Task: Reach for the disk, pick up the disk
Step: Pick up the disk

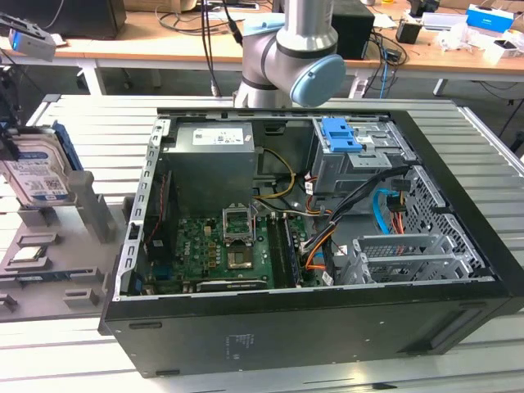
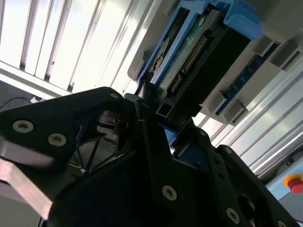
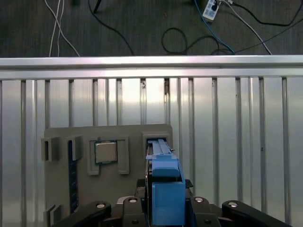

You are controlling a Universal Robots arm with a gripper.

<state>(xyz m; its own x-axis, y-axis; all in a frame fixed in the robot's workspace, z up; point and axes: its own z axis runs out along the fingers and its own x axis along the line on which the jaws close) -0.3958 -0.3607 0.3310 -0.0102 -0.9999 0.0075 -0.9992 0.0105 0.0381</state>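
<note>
Fingers [image 3: 195, 204] snug around upright disk [image 3: 165, 189] in grey holder [image 3: 124, 132], square chip [image 3: 106, 152] beside, computer case [image 1: 286, 327] near.

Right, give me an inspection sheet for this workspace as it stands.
Surface: slatted metal table.
Job's things: disk stands on edge in a slot of the grey fixture.
Clutter: open computer case; square chip seated in the fixture.
Grippers: gripper straddles the disk from above; grip cannot be judged.
Cables: orange, blue and black leads inside the case; loose floor cables.
Surroundings: wooden workbench behind; red stop button.
</note>
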